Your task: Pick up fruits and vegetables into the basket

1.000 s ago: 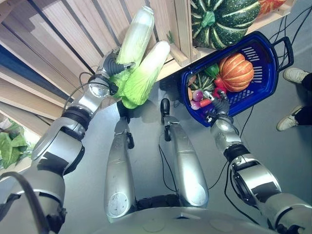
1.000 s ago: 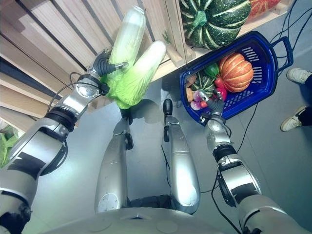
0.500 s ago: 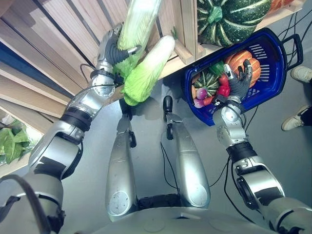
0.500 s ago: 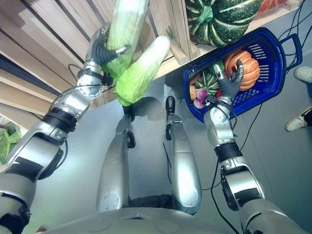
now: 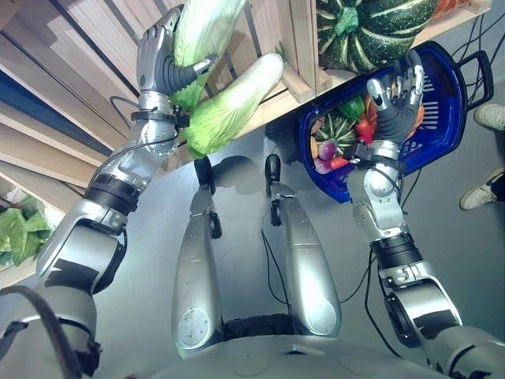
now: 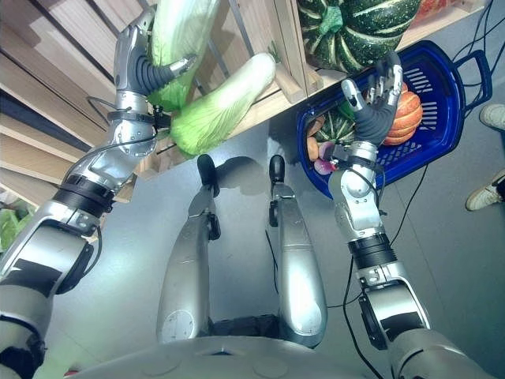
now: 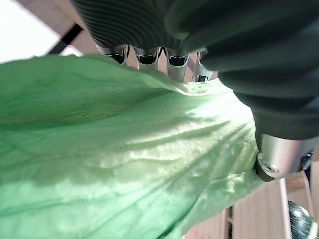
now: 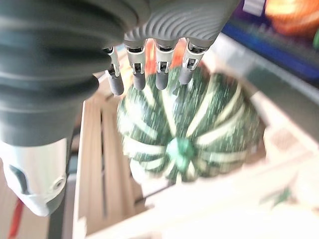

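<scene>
Two cabbages (image 5: 229,103), one basket (image 5: 442,118)

Wooden shelf (image 5: 296,75) with green striped pumpkin (image 5: 371,28), pale cabbage (image 5: 237,99).

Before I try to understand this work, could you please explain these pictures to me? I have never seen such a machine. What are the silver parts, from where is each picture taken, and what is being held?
This is a humanoid robot with two silver arms. Two pictures come from a stereo camera on its head, looking down. The other two come from cameras on the wrists, looking along each hand from very close.

The left hand is curled round a pale green cabbage, lifted in front of wooden slats. A second cabbage lies just beside it on the wooden shelf.

The right hand is open, fingers spread, holding nothing. It is raised over a blue basket, which already contains an orange pumpkin and other small vegetables. Its wrist view looks at a large striped green squash on the shelf.

A person's shoe shows at the edge.
</scene>
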Tool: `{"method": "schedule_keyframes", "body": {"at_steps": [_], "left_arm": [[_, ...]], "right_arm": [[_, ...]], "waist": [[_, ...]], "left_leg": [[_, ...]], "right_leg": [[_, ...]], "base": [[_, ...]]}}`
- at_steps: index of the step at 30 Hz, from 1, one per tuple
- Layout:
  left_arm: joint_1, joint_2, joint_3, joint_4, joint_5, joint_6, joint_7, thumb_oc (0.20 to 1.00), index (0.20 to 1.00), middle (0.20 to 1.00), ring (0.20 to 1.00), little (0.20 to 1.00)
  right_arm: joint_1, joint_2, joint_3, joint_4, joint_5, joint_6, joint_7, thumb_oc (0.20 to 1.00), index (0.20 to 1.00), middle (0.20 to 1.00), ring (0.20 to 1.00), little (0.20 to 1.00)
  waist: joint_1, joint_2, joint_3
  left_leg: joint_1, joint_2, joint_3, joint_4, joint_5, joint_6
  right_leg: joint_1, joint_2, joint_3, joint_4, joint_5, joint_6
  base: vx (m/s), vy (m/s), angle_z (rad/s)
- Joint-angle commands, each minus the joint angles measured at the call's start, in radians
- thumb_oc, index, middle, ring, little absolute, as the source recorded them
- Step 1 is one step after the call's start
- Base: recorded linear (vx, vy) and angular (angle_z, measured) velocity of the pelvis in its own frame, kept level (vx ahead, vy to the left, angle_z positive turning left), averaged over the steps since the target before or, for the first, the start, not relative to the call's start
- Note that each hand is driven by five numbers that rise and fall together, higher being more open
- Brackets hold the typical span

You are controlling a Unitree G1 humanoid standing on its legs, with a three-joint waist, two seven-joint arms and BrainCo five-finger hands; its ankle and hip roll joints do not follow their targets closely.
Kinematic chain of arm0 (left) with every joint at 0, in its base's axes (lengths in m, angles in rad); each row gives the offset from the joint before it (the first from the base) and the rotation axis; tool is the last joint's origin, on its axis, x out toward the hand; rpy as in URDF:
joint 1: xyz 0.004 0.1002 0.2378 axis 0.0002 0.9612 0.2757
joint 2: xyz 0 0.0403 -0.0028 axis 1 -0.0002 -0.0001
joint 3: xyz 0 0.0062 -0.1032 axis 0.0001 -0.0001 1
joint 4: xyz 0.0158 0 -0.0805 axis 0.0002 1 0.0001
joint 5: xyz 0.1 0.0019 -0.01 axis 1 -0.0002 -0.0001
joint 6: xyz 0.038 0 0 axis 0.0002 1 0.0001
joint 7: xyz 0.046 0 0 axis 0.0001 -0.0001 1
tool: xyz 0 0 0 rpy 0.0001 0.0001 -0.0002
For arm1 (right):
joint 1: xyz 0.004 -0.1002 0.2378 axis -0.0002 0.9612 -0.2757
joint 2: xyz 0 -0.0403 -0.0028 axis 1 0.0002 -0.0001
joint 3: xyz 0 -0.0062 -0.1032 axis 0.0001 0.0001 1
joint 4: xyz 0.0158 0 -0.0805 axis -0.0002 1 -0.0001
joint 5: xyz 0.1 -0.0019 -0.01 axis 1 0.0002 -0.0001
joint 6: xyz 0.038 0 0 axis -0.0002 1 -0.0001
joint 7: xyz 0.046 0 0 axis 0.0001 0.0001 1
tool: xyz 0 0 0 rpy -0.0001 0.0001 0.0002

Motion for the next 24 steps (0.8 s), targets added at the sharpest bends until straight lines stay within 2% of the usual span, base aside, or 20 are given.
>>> {"method": "schedule_keyframes", "body": {"at_steps": [1, 5, 7, 8, 9, 10, 12, 16, 24], "left_arm": [[-0.012, -0.005, 0.056, -0.106, 0.066, -0.088, 0.0, 0.2, 0.2, 0.2, 0.2, 0.2], [-0.022, 0.016, 0.027, -0.137, 0.124, -0.108, -0.043, 0.2, 0.2, 0.2, 0.2, 0.2], [-0.031, 0.022, 0.021, -0.144, 0.12, -0.11, -0.056, 0.2, 0.2, 0.2, 0.2, 0.2], [-0.042, 0.031, 0.007, -0.169, 0.112, -0.132, -0.101, 0.2, 0.2, 0.2, 0.2, 0.2], [-0.042, 0.035, -0.002, -0.18, 0.1, -0.151, -0.134, 0.2, 0.2, 0.2, 0.2, 0.2], [-0.046, 0.037, -0.001, -0.181, 0.099, -0.153, -0.138, 0.2, 0.2, 0.2, 0.2, 0.2], [-0.05, 0.036, -0.021, -0.228, 0.064, -0.174, -0.217, 0.2, 0.2, 0.2, 0.2, 0.2], [-0.057, 0.027, -0.049, -0.263, 0.032, -0.184, -0.302, 0.2, 0.2, 0.2, 0.2, 0.2], [-0.087, 0.011, -0.118, -0.311, -0.025, -0.171, -0.468, 0.2, 0.2, 0.2, 0.2, 0.2]], "right_arm": [[0.04, -0.023, -0.011, -0.132, 0.027, -0.03, 0.096, 1.0, 1.0, 1.0, 1.0, 1.0], [0.026, -0.034, 0.017, -0.177, 0.108, 0.016, 0.236, 1.0, 1.0, 1.0, 1.0, 1.0], [0.018, -0.038, 0.02, -0.183, 0.124, 0.032, 0.262, 1.0, 1.0, 1.0, 1.0, 1.0], [0.011, -0.043, 0.037, -0.205, 0.165, 0.077, 0.327, 1.0, 1.0, 1.0, 1.0, 1.0], [0.012, -0.048, 0.047, -0.208, 0.176, 0.092, 0.354, 1.0, 1.0, 1.0, 1.0, 1.0], [0.008, -0.049, 0.047, -0.209, 0.178, 0.094, 0.357, 1.0, 1.0, 1.0, 1.0, 1.0], [0.004, -0.059, 0.07, -0.223, 0.205, 0.129, 0.401, 1.0, 1.0, 1.0, 1.0, 1.0], [-0.003, -0.064, 0.098, -0.215, 0.25, 0.143, 0.432, 1.0, 1.0, 1.0, 1.0, 1.0], [-0.033, -0.057, 0.127, -0.217, 0.313, 0.191, 0.476, 1.0, 1.0, 1.0, 1.0, 1.0]], "waist": [[-0.021, 0.05, -0.027], [-0.021, 0.048, -0.027], [-0.021, 0.049, -0.027], [-0.021, 0.049, -0.027], [-0.02, 0.048, -0.027], [-0.02, 0.048, -0.027], [-0.019, 0.046, -0.027], [-0.017, 0.042, -0.027], [-0.015, 0.033, -0.027]], "left_leg": [[-0.017, -0.004, -0.027, 0.058, -0.098, 0.002], [-0.011, 0.0, -0.022, 0.061, -0.102, -0.003], [-0.017, 0.001, -0.021, 0.059, -0.094, -0.002], [-0.019, 0.001, -0.019, 0.059, -0.092, -0.004], [-0.013, 0.002, -0.018, 0.063, -0.099, -0.005], [-0.019, 0.002, -0.018, 0.061, -0.093, -0.005], [-0.015, 0.004, -0.016, 0.063, -0.097, -0.006], [-0.015, 0.006, -0.014, 0.063, -0.098, -0.005], [-0.014, 0.003, -0.012, 0.059, -0.096, -0.002]], "right_leg": [[0.069, 0.01, -0.026, -0.145, 0.083, 0.045], [0.077, 0.01, -0.029, -0.141, 0.072, 0.045], [0.071, 0.01, -0.029, -0.144, 0.08, 0.045], [0.07, 0.011, -0.029, -0.144, 0.079, 0.045], [0.076, 0.01, -0.029, -0.14, 0.072, 0.046], [0.07, 0.011, -0.029, -0.143, 0.079, 0.046], [0.076, 0.009, -0.03, -0.143, 0.074, 0.047], [0.076, 0.01, -0.032, -0.142, 0.073, 0.048], [0.081, 0.013, -0.034, -0.15, 0.079, 0.051]], "base": [[0.0, 0.0, 0.0], [0.0, 0.0, 0.0], [0.0, 0.0, 0.0], [0.0, 0.0, 0.0], [0.0, 0.0, 0.0], [0.0, 0.0, 0.0], [0.0, 0.0, 0.0], [0.0, 0.0, 0.0], [0.0, 0.0, 0.0]]}}
